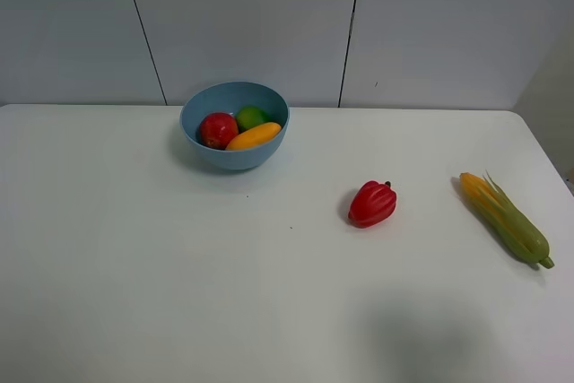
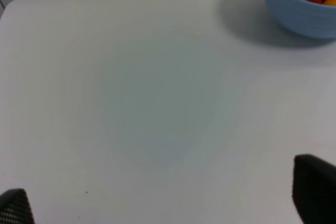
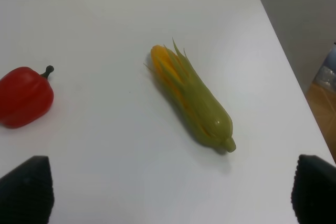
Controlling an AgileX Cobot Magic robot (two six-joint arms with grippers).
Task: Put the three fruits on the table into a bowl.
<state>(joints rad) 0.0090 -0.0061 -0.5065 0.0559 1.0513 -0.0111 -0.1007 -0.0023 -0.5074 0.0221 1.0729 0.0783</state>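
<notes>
Across the white table point(image 1: 134, 266), the work looked finished. Near the far edge stood the blue bowl point(image 1: 234, 125), holding the mango point(image 1: 254, 136), the tomato point(image 1: 217, 130) and the lime point(image 1: 250, 117) together. The corn point(image 1: 505, 219) by the right edge and the pepper point(image 1: 372, 204) stayed out, being no fruits. Both arms were pulled back above the near edge; the left claw point(image 2: 168, 203) and the right claw point(image 3: 168, 192) were spread wide, gripping nothing.
</notes>
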